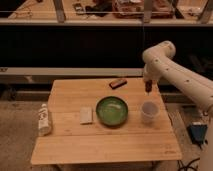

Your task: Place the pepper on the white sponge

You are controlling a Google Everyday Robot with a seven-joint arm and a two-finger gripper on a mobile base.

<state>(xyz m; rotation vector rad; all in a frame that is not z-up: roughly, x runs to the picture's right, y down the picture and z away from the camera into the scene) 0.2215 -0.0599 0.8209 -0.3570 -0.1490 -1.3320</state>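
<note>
My gripper [148, 89] hangs from the white arm above the table's far right part, behind the white cup [149, 112] and right of the brown bar. A small dark-red thing shows at its tips, which I take for the pepper [148, 91], held above the table. The white sponge [86, 115] lies flat on the table just left of the green bowl [112, 110], well to the left of the gripper and nearer the front.
The wooden table [105, 145] also bears a dark reddish-brown bar [117, 83] at the back and a white bottle [44, 120] standing at the left edge. A blue device [197, 134] sits on the floor to the right. Dark shelving stands behind.
</note>
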